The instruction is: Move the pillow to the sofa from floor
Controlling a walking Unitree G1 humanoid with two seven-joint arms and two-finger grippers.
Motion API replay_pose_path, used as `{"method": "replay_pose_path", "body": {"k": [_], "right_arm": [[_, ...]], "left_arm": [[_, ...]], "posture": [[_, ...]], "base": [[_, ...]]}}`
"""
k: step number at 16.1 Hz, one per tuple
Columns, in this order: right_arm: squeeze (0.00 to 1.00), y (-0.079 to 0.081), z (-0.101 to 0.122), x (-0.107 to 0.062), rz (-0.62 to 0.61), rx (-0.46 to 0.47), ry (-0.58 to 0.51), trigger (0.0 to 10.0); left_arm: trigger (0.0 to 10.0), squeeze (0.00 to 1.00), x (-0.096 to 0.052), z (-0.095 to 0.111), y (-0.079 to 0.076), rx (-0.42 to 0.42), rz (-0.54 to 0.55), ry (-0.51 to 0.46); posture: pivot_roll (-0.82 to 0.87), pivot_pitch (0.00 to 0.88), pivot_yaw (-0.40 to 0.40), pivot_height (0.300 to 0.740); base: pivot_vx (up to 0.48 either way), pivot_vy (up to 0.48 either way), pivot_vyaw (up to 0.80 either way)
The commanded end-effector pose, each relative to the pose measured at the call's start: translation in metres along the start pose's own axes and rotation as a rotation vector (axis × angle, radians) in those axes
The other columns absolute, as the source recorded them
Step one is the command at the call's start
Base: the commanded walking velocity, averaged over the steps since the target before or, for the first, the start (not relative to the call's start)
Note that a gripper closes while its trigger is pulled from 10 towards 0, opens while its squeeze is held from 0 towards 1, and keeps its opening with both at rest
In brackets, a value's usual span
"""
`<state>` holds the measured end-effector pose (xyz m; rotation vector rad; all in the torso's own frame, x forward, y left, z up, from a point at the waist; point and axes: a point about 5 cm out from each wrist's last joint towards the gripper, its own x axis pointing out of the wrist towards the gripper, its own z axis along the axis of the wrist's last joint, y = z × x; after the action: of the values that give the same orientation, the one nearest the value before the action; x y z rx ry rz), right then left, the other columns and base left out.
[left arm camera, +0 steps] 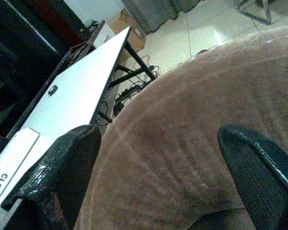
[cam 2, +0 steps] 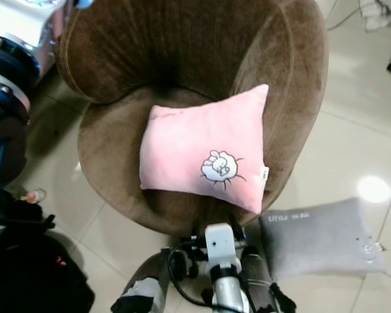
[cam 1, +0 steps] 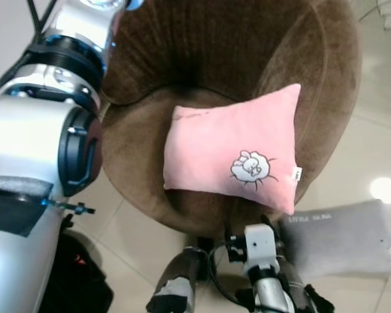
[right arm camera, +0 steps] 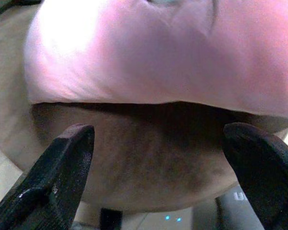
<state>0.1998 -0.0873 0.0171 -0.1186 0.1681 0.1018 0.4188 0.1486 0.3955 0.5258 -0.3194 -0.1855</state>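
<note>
A pink pillow (cam 1: 234, 151) with a sheep drawing lies flat on the seat of the round brown sofa chair (cam 1: 137, 150); its front edge lies short of the seat's front rim. My right gripper (right arm camera: 158, 134) is open, just below and in front of the pillow's (right arm camera: 173, 52) front edge, not touching it. From the head view that gripper (cam 1: 249, 225) sits at the chair's front rim. My left arm (cam 1: 45, 130) is raised at the left. Its gripper (left arm camera: 158, 139) is open over the chair's brown backrest (left arm camera: 192, 143), with nothing between the fingers.
A grey pillow (cam 1: 342, 238) lies on the tiled floor right of the chair. A black bag (cam 1: 78, 280) sits on the floor at the lower left. In the left wrist view, a white folding table (left arm camera: 77, 91) and a cardboard box (left arm camera: 129, 24) stand behind the chair.
</note>
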Motion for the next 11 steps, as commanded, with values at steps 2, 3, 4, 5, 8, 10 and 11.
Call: {"method": "replay_pose_path", "body": {"k": [2,3,4,5,8,10,11], "right_arm": [[0.0,0.005,0.002,0.014,0.045,0.014,0.017,10.0],[0.0,0.003,0.003,0.019,0.05,0.007,0.014,10.0],[0.0,0.002,0.004,0.022,0.051,0.004,0.013,10.0],[0.0,-0.001,0.006,0.029,0.053,0.004,0.015,10.0],[0.0,-0.015,0.025,0.067,0.06,-0.003,-0.011,10.0],[0.0,-0.029,0.035,0.082,0.059,-0.036,-0.02,10.0],[0.0,-0.035,0.039,0.088,0.054,-0.04,-0.022,10.0]], "left_arm": [[10.0,0.0,-0.014,-0.044,0.008,-0.09,-0.019,0.061],[10.0,0.0,-0.017,-0.055,0.006,-0.105,-0.027,0.078],[10.0,0.0,-0.021,-0.065,0.005,-0.116,-0.036,0.094],[10.0,0.0,-0.027,-0.081,0.001,-0.16,-0.046,0.11],[10.0,0.0,-0.067,-0.165,-0.039,-0.448,-0.063,0.214],[10.0,0.0,-0.088,-0.194,-0.061,-0.534,-0.028,0.251],[10.0,0.0,-0.095,-0.201,-0.069,-0.554,-0.009,0.261]], "posture": [[0.12,0.24,0.161,0.74],[0.13,0.239,0.144,0.74],[0.13,0.239,0.144,0.74],[0.13,0.234,0.126,0.74],[0.17,0.214,0.057,0.74],[0.2,0.21,0.013,0.74],[0.22,0.209,0.001,0.74]], "base": [[0.0,0.0,0.0],[0.0,0.0,0.0],[0.0,0.0,0.0],[0.0,0.0,0.0],[0.0,0.0,0.0],[0.0,0.0,0.0],[0.0,0.0,0.0]]}}
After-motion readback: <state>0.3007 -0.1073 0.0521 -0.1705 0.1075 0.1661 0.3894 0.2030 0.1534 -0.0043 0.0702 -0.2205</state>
